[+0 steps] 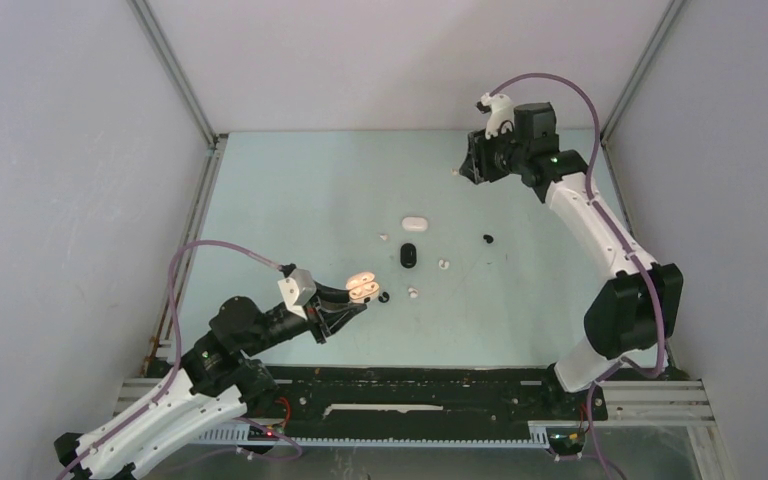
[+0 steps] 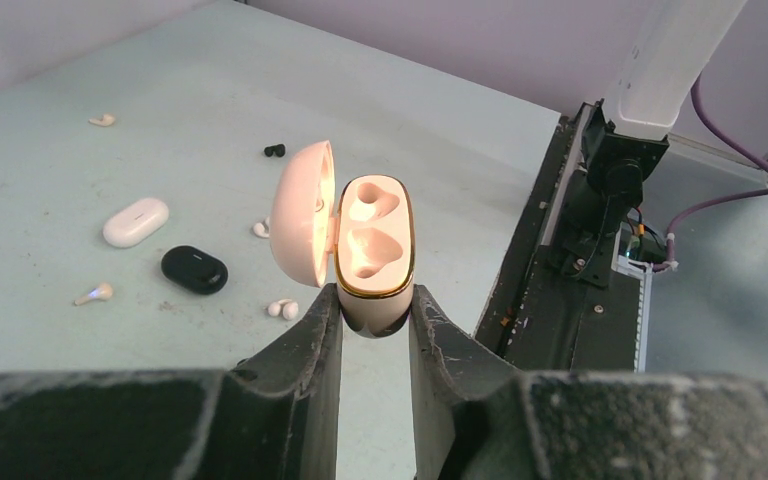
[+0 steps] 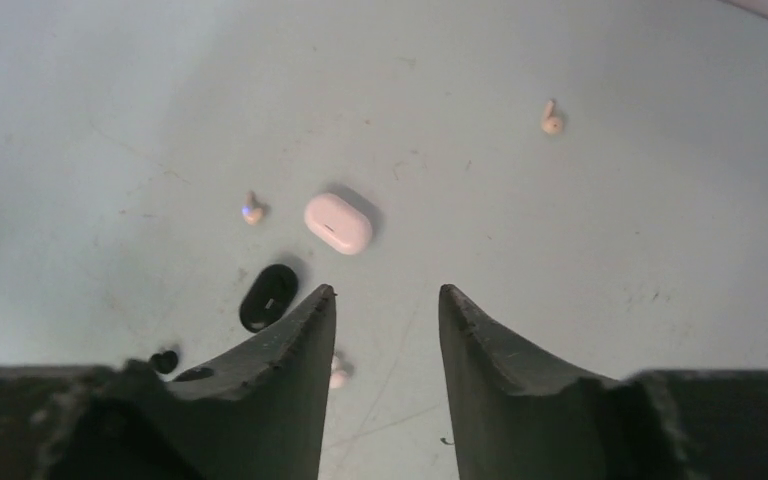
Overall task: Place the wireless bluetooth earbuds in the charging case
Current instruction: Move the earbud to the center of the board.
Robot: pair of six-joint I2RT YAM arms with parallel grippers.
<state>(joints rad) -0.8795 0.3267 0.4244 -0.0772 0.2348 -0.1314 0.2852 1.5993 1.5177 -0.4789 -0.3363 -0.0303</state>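
My left gripper [image 2: 375, 296] is shut on the bottom end of a beige charging case [image 2: 373, 250], held above the table's near left part. The case's lid [image 2: 300, 215] is swung open and both wells are empty. In the top view this case [image 1: 362, 290] sits at the left gripper's tip [image 1: 352, 303]. Earbuds lie loose on the table: a beige one [image 3: 552, 120], white ones [image 2: 282, 309] [image 2: 260, 229] [image 2: 93, 294] and a black one [image 2: 274, 151]. My right gripper [image 3: 385, 292] hovers open at the far right [image 1: 468, 168], with nothing between its fingers.
A shut white case [image 1: 416, 223] and a shut black case [image 1: 409, 255] lie mid-table, with earbuds scattered around them. Another black earbud [image 1: 384, 297] lies just beside the held case. Grey walls close the table on three sides, and a black rail [image 1: 440, 385] runs along the near edge.
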